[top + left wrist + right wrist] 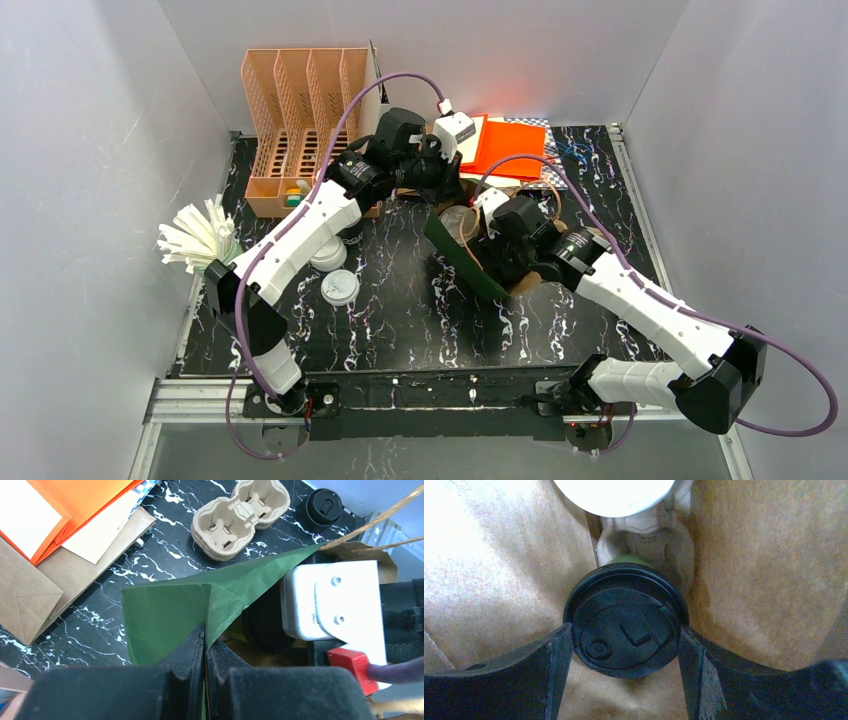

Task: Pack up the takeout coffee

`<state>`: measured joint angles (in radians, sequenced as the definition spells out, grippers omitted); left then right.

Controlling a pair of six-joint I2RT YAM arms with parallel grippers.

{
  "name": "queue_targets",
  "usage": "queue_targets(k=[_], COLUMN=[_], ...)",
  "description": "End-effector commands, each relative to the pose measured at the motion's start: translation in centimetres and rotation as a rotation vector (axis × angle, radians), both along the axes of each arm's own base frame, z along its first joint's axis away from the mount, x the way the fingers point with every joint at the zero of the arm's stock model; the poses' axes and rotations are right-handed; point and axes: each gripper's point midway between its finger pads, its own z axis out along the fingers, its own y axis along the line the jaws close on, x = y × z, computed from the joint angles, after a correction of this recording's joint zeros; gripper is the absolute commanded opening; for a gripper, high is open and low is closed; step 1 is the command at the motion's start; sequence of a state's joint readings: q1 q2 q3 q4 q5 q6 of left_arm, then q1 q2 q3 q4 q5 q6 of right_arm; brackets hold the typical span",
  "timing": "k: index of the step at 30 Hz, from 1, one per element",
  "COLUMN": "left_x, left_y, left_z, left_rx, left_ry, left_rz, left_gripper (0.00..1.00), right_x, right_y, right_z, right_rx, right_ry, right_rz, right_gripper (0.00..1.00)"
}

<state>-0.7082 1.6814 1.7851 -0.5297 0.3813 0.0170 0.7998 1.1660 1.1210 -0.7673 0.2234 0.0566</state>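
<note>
1. My left gripper (205, 630) is closed tight, its two black fingers pinching the upper edge of a green paper bag (165, 610).
2. The pinched green sheet is pulled up into a taut, creased fold. Past it, the left wrist view shows the bag's mouth and its brown inside.
3. My right gripper (625, 632) reaches down into that bag. Its white camera housing (330, 600) shows just behind the green edge.
4. The right gripper's jaws stand wide, one finger on each side of the takeout coffee cup (629, 615). They press against the rim of its round black plastic lid, so I am holding the cup.
5. The cup is inside the bag with tan paper walls (499, 570) on both sides. A sliver of green shows just beyond the lid.
6. Further in sits a moulded pulp cup carrier (649, 540). Above it a round white shape (614, 490) is cut off by the frame, and I cannot tell what it is.
7. From above, the bag stands tilted near the middle of the black marbled table (400, 320), between my two wrists.
8. Outside the bag on the table lie a stack of pulp carriers (240, 517), a loose black lid (324, 506), orange paper sheets (85, 497) and flat brown paper bags (30, 595).
</note>
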Motion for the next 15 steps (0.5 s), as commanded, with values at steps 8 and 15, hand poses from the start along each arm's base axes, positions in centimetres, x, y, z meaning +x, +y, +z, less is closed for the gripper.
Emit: queue_targets(k=[8,15], left_x=[-0.3,-0.4], left_y=[1.1,1.3], left_z=[-1.3,-1.8], left_rx=[-0.129,-0.125], left_ry=[0.220,0.248], left_rz=[0.062,0.062], left_gripper=[0.00,0.00], right_x=[0.6,0.0], right_y=[1.3,1.4], right_z=[-0.1,-0.7], right_rx=[0.049,0.011], right_ry=[0.023,0.105], right_rz=[0.003,0.004], right_gripper=[0.21,0.21])
